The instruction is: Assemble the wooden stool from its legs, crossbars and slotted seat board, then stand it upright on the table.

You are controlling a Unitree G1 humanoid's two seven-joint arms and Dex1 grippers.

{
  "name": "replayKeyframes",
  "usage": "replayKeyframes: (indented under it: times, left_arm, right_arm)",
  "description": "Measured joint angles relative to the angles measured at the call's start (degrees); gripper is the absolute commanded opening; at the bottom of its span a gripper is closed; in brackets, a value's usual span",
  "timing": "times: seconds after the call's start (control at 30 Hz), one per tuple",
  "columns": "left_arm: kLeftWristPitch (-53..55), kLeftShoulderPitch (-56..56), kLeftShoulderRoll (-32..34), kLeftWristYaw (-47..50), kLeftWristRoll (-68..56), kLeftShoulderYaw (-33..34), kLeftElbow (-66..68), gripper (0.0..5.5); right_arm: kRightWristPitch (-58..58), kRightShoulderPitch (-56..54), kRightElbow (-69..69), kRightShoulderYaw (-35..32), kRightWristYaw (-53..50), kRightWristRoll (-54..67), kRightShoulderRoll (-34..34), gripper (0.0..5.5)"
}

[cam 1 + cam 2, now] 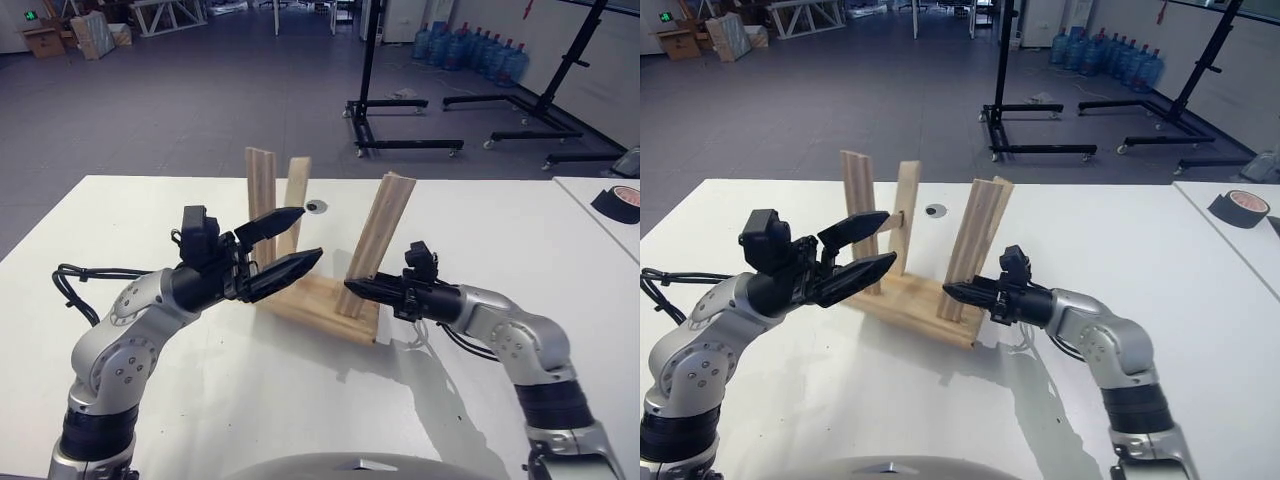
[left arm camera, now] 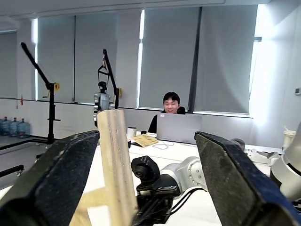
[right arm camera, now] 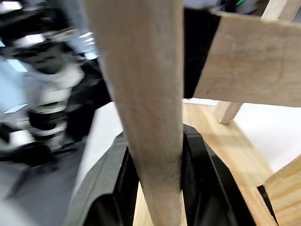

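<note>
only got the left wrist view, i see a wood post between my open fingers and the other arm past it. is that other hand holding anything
observer: yes, the right hand is shut on the right-side leg, low down near the seat board.
operator: which way up is the whole thing
observer: upside down. the seat board is held tilted above the table and the legs point up.
operator: anything else lying about
observer: a black roll of tape on the next table, off to the right.
</note>
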Motion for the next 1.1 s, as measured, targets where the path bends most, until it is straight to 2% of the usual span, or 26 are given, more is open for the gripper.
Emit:
replayKeyframes:
  times: [0.13,0.3,0.47,0.5,0.67,0.83,1.1]
  left_arm:
    - [0.35,1.38,-0.01,1.36,-0.24,-2.34,-5.32,3.70]
    - [0.73,2.12,-0.05,4.78,-1.81,-3.95,-10.01,3.70]
    - [0.69,4.97,-0.56,7.57,-1.10,-6.06,-11.29,3.70]
    - [0.58,4.97,-0.72,7.89,-0.53,-6.35,-11.08,3.70]
    - [-0.46,4.80,-1.08,7.88,0.54,-6.25,-7.82,3.70]
    - [-1.51,4.63,-1.21,6.78,0.74,-5.53,-5.40,3.70]
    - [-3.95,3.77,1.65,4.05,5.58,-2.76,-2.68,3.70]
  right_arm:
    - [14.58,-2.90,3.48,-0.32,6.31,9.42,-6.50,1.01]
    - [22.74,-9.38,10.74,1.64,6.91,10.62,-8.03,1.01]
    - [26.21,-15.13,16.16,7.29,9.80,9.70,-10.72,1.01]
    - [26.15,-15.93,17.55,7.91,9.83,9.41,-10.54,1.37]
    - [24.06,-17.94,25.36,8.48,7.26,5.69,-8.55,2.29]
    - [26.71,-17.23,26.56,2.49,2.61,5.46,-8.51,3.30]
    - [26.63,-9.27,16.67,-10.48,-1.05,7.72,-10.73,3.30]
